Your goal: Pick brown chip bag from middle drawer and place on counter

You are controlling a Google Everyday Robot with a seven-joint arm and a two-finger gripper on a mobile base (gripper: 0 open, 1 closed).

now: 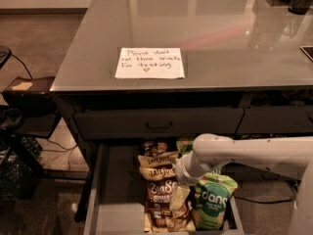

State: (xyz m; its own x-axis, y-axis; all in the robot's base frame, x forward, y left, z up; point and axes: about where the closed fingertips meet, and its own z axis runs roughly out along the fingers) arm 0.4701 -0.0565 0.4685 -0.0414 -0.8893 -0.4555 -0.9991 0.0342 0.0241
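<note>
Camera view: I am looking down over the counter [220, 33] into the open drawer [117, 190] below its front edge.
Counter: glossy grey with reflections. A white handwritten note [150, 62] lies flat near the front edge, left of centre.
Drawer: pulled out, with its pale grey floor bare on the left side; everything in it lies on the right half.
Brown bag [163, 190]: lies in the drawer about mid-row, white lettering facing up. The gripper partly covers its right edge.
Late July bag [156, 159]: one tan-banded bag just behind the brown bag.
Dang bag [211, 207]: green, at the drawer's right front, just beside the gripper.
Arm [254, 153]: white, comes in from the right above the drawer and bends down at the wrist.
Gripper [179, 197]: down inside the drawer, between the brown bag and the dang bag. It is open; I cannot tell whether it touches the brown bag.
Upper drawer front [159, 124]: dark and closed, with a black handle, between the counter and the open drawer.
Crate [14, 168]: black, on the floor to the left.
</note>
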